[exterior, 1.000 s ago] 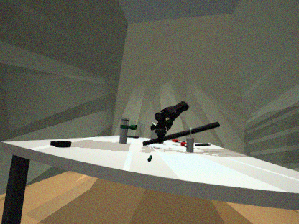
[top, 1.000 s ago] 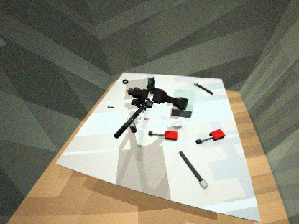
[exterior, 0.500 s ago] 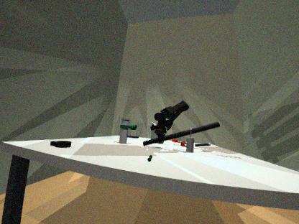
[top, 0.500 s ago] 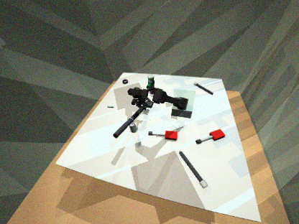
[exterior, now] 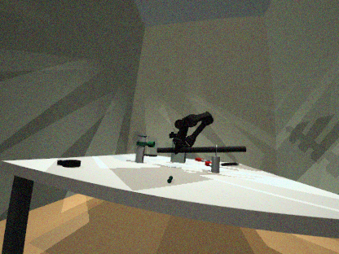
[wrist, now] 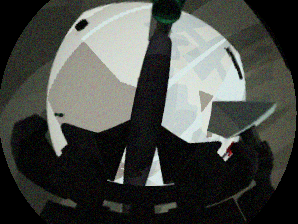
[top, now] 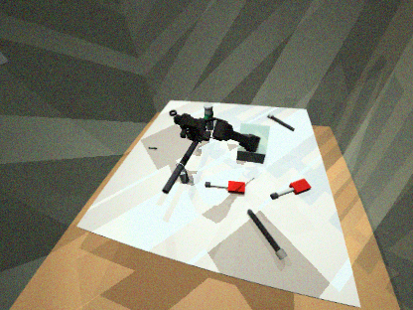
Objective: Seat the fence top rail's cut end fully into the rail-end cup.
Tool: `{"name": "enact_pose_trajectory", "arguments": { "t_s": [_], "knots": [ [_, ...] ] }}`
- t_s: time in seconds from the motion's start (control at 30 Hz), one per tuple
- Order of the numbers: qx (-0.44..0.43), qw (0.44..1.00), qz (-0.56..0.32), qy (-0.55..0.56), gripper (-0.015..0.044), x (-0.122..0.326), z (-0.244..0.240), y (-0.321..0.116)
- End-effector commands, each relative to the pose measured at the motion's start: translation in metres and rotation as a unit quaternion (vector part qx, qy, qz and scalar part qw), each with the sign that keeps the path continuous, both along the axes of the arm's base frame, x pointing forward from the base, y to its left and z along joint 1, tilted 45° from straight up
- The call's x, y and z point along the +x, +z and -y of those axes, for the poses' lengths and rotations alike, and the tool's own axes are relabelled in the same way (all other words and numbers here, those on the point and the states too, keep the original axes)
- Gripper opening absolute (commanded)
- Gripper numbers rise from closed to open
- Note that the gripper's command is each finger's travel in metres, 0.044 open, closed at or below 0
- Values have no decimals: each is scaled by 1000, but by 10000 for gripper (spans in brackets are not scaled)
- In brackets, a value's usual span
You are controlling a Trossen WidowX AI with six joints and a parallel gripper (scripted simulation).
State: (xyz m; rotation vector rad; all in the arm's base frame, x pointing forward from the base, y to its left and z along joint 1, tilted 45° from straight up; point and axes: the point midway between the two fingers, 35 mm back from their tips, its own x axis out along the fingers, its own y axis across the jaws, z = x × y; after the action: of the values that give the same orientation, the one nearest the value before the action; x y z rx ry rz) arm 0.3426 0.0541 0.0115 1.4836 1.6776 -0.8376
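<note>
The dark fence rail [top: 173, 180] [exterior: 234, 149] [wrist: 152, 75] is raised and nearly level, passing over the short line post [top: 185, 177] [exterior: 215, 164] at its loop cap. My gripper [exterior: 178, 150] [wrist: 144, 124] is shut on the rail near its cut end. The big grey post [top: 208, 110] [exterior: 139, 156] stands upright. The green rail-end cup [exterior: 147, 144] [wrist: 166, 12] is on its band near the top and faces the rail. In the exterior view the cut end is just short of the cup and a little lower. The rail is outside the cup; the exact gap is unclear.
Two red-handled tools [top: 236, 187] [top: 300, 186], a dark bar with a grey end [top: 265, 233] and another dark bar [top: 281, 122] lie on the table. A black ring [top: 173, 113] lies beyond the gripper. A small pin [top: 153, 148] [exterior: 169, 179] lies to one side.
</note>
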Motion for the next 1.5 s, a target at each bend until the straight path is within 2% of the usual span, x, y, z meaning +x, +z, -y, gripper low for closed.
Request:
{"name": "enact_pose_trajectory", "arguments": {
  "t_s": [0.0, 1.47],
  "knots": [
    [-47, 999, 11, 4, 0, 5, 26, 10],
    [-38, 999, 7, 2, 0, 8, 34, 9]
  ]
}}
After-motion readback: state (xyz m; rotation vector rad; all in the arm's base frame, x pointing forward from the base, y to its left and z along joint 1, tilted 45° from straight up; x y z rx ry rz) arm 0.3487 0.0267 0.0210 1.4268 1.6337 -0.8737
